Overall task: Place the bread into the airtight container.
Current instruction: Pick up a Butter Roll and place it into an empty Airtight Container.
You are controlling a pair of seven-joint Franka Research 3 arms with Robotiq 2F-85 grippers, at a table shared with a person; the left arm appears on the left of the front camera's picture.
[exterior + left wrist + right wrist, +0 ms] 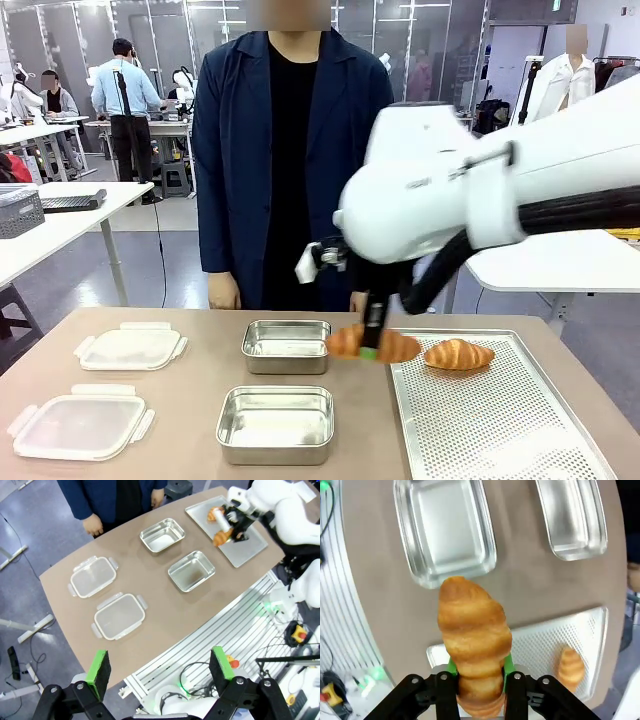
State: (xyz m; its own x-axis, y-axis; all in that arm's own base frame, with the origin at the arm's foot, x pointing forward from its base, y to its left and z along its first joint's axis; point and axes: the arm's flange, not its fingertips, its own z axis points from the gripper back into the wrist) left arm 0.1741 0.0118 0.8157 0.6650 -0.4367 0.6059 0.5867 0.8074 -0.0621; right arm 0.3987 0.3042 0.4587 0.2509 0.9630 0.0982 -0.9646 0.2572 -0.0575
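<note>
Right gripper (479,666) clamps the croissant (472,625) near its middle over the left edge of the perforated tray (500,420). Left gripper (158,652) gapes wide, empty.

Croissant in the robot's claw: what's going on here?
The robot is packing bread. Its right gripper is shut on a croissant and holds it in the air at the left edge of the perforated tray, next to the far steel container. That container and the near steel container are both empty. A second croissant lies on the tray. Two clear lids lie to the left. The left gripper hangs open, high above the table. A person stands watching at the far side.
</note>
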